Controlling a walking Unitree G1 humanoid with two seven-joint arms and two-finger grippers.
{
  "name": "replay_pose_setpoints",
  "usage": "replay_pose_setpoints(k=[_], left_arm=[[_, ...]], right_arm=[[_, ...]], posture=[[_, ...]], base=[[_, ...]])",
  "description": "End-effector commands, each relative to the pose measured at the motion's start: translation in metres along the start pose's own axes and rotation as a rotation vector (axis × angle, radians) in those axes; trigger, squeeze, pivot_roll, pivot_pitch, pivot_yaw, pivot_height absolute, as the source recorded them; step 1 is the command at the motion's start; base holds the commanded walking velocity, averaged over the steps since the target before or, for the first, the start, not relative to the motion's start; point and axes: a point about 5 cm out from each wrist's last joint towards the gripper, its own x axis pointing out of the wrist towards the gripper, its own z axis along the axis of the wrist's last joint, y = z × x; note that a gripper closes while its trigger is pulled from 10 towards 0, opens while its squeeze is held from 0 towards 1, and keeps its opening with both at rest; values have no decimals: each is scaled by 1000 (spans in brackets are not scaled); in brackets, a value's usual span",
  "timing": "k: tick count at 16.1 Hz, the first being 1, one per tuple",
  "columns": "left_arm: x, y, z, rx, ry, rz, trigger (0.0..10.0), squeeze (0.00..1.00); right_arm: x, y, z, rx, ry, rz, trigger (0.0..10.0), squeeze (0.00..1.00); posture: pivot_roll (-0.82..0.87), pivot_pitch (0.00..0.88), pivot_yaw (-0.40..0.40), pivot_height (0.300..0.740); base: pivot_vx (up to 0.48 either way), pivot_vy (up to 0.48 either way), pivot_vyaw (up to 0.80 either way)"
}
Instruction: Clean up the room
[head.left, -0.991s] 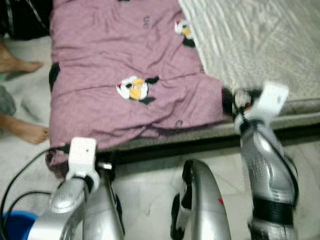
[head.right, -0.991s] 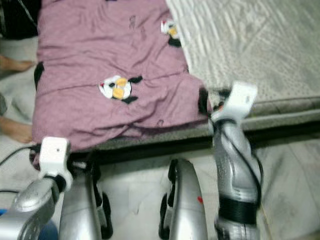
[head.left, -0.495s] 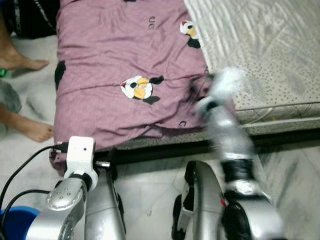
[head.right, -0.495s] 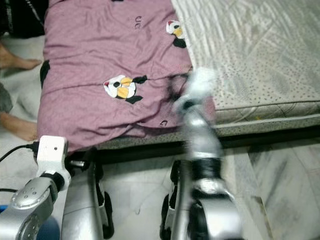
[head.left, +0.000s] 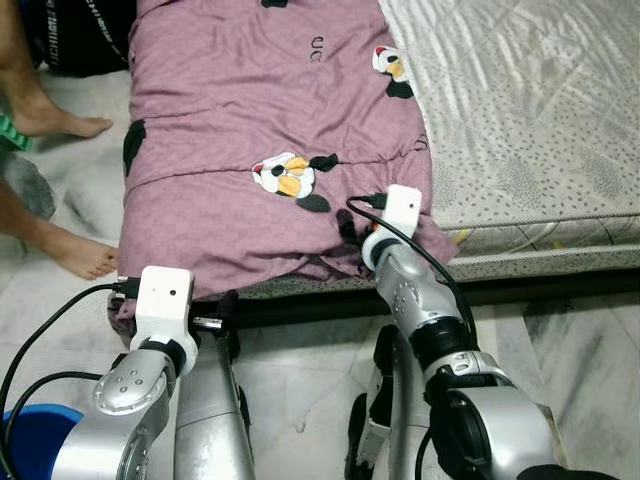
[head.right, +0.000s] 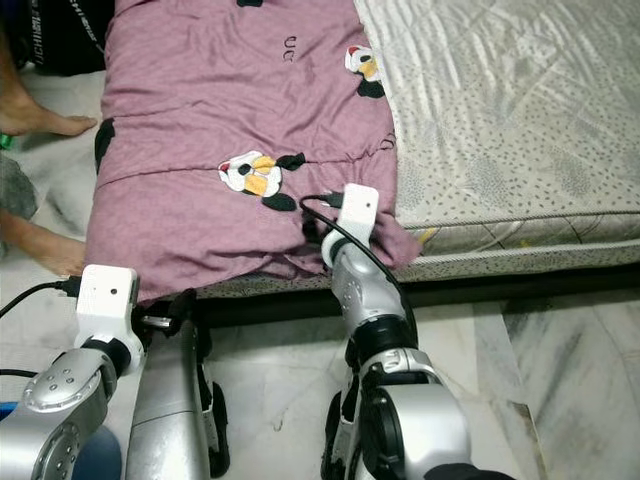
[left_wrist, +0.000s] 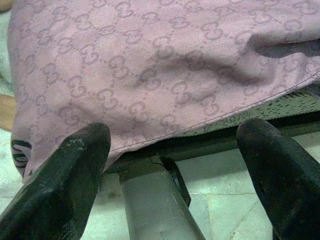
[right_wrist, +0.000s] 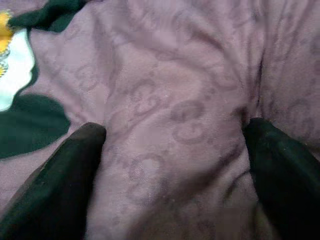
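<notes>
One rumpled mauve blanket (head.left: 250, 130), penguin-patterned

One mauve blanket (head.left: 250, 130) lies on one mattress (head.left: 520, 110), with two cartoon prints (head.left: 285, 178) on the blanket and two bare feet (head.left: 75, 255) beside it.

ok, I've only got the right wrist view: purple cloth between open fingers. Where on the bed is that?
Observer: The right pincer is on the near right corner of the blanket, beside the bare mattress.
Operator: Left arm?
Observer: The left pincer is open at the opposite near corner, at the hem where the blanket hangs over the bed edge.
Operator: Anyone close?
Observer: Yes, a person's bare foot is on the floor beside that left corner.
</notes>
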Motion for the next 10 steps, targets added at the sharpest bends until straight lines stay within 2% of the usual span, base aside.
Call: replay_pose_setpoints(k=[1,2,3,6,7,10], left_arm=[[0,1,-5,1,16,16,10000,0],[2,2,-4,1,10,20,10000,0],[3,4,-2,6,-2,31,10000,0],[6,8,-2,10,-12,47,10000,0],[8,8,-2,13,-12,48,10000,0],[10,10,-2,17,-16,52,10000,0]], right_arm=[[-7,-45,-21,76,20,-162,10000,0],[-7,-51,-9,85,-54,-155,10000,0],[-10,-58,3,40,-124,-149,10000,0],[-18,-76,18,-78,-229,-171,10000,0],[-21,-87,16,-80,-234,-203,10000,0],[-29,-102,8,-63,-201,-254,10000,0]], posture=[[166,239,-56,533],[163,235,-56,533],[157,228,-55,533],[150,215,-56,533],[150,206,-56,533],[150,195,-53,533]], base=[[0,0,0],[0,0,0],[0,0,0],[0,0,0],[0,0,0],[0,0,0]])
